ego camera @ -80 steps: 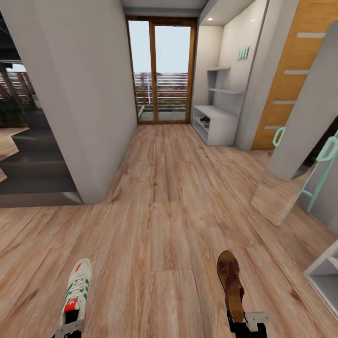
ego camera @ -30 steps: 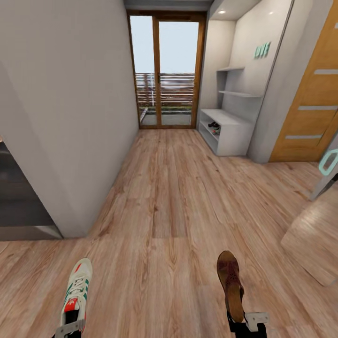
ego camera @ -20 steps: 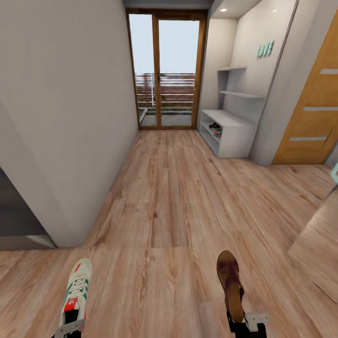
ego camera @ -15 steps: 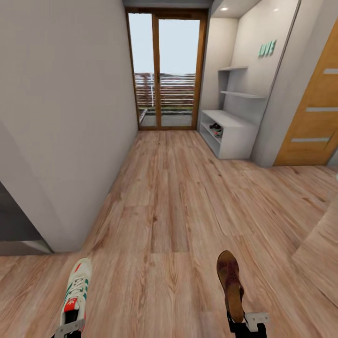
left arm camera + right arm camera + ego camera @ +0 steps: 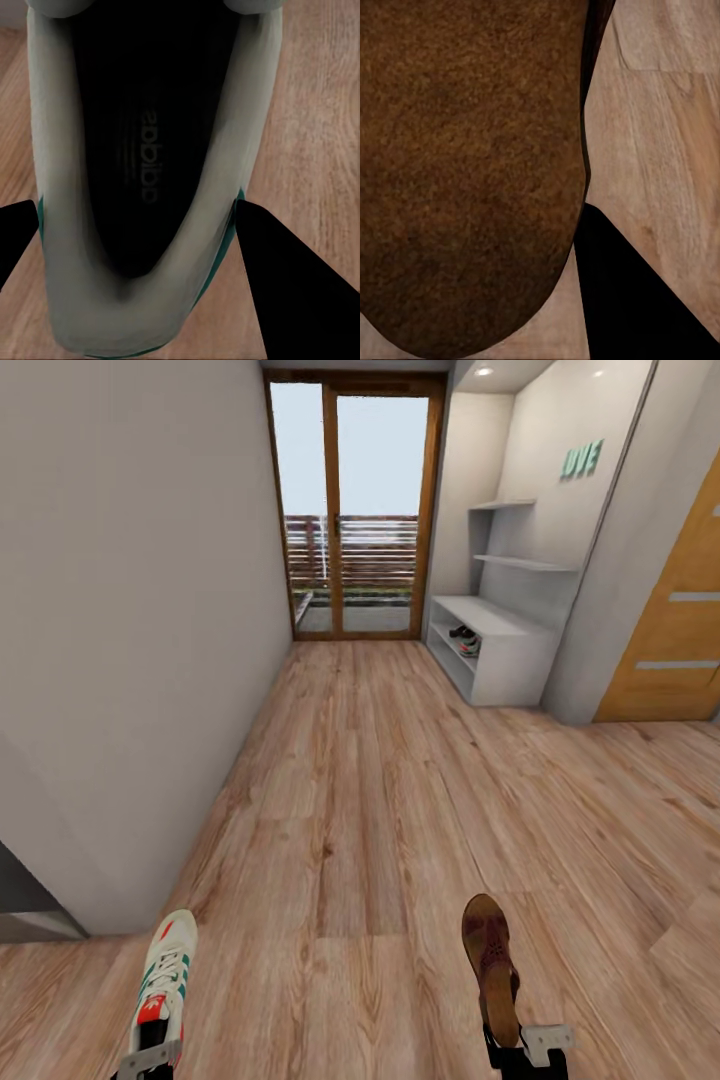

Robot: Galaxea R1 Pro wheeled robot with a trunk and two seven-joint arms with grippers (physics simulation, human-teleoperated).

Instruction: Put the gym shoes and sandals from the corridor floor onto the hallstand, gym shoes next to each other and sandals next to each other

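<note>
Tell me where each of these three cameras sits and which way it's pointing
Head view: on the robot's head, looking down the corridor floor toward the hallstand; both grippers at the bottom edge.
Left wrist view: by the left gripper, looking into the gym shoe.
Right wrist view: by the right gripper, facing the sandal.
Shared: shoe and sandal also show in the head view.

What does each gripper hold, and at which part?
Left gripper holds a gym shoe at its heel; right gripper holds a sandal at its heel.
</note>
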